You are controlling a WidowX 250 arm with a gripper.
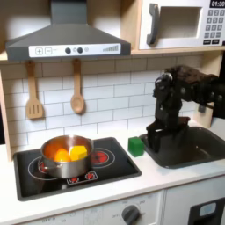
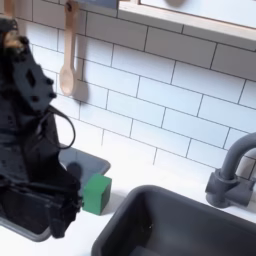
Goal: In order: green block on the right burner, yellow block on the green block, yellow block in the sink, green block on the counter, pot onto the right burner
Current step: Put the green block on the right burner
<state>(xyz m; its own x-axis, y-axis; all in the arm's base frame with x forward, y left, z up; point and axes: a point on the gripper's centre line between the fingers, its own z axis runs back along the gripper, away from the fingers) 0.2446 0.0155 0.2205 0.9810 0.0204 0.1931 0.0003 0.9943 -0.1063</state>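
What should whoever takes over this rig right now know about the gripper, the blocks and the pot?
Gripper: over the sink's near-cooktop edge; fingers too dark to read, nothing visibly held.
Green block: on the counter between cooktop and sink.
Yellow block: inside the pot, beside an orange piece.
Pot: on the burner at the first exterior view's left.
Done: nothing visibly.
Left: every step, starting with the green block.

The arm (image 1: 180, 101) is matte black throughout, built of blocky segments, with thin black cables looping alongside it.
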